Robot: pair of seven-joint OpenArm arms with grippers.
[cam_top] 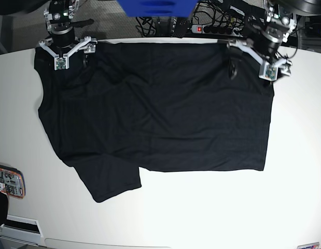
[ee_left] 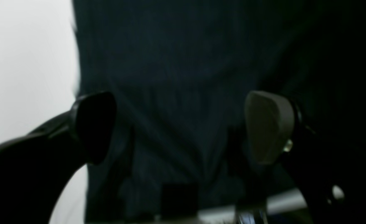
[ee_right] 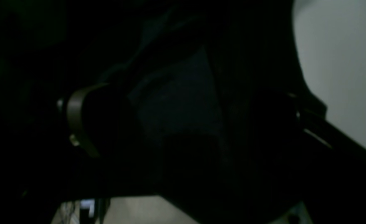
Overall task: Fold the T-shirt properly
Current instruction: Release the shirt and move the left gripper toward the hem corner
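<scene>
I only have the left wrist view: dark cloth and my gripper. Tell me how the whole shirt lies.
Observer: The T-shirt lies spread flat on the table, with one sleeve sticking out at the base view's lower left.
Operator: Give me the left gripper's place on it.
Observer: The left gripper hangs open over the shirt's far corner, at the base view's upper right.
Operator: Report the other arm.
Observer: The right gripper is open too, over the opposite far corner.
Operator: Name anything else on the table.
Observer: A small orange-edged item sits at the left edge, apart from the shirt.
</scene>
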